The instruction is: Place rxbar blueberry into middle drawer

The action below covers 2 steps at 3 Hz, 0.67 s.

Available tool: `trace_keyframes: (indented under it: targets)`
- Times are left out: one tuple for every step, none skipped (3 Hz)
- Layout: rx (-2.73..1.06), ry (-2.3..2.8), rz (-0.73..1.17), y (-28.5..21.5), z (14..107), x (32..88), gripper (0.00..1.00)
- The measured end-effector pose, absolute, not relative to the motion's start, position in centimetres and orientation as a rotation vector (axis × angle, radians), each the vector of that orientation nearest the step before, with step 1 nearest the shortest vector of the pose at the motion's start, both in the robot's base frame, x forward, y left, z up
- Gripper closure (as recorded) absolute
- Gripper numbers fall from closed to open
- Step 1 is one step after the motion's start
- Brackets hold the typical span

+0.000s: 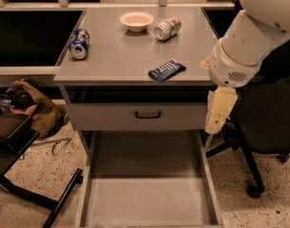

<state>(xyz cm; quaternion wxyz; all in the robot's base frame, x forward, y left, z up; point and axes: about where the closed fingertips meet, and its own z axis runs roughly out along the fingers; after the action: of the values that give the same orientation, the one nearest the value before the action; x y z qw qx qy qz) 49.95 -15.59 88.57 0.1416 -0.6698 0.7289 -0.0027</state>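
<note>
The rxbar blueberry (167, 70), a small flat dark blue bar with white markings, lies on the grey tabletop (116, 61) near its front edge, right of centre. The middle drawer (147, 201) is pulled out wide below, and its flat grey floor holds nothing. My gripper (214, 125) hangs down from the white arm at the table's right front corner. It is to the right of and below the bar, beside the drawer's right wall, and holds nothing that I can see.
A blue soda can (80, 42) lies at the table's left edge. A white bowl (136, 20) and a silver can (167, 28) sit at the back. The closed drawer front with a black handle (148, 114) is above the open drawer. A black office chair (265, 122) stands right, a brown bag (37, 109) left.
</note>
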Motion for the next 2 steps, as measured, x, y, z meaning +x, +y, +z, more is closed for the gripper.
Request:
trace_keyframes:
  targets:
    - [-1.934,2.104,-0.008,-15.6,88.6,50.0,0.0]
    - [-1.954,2.076,-0.019,-15.5,87.9,51.2,0.0]
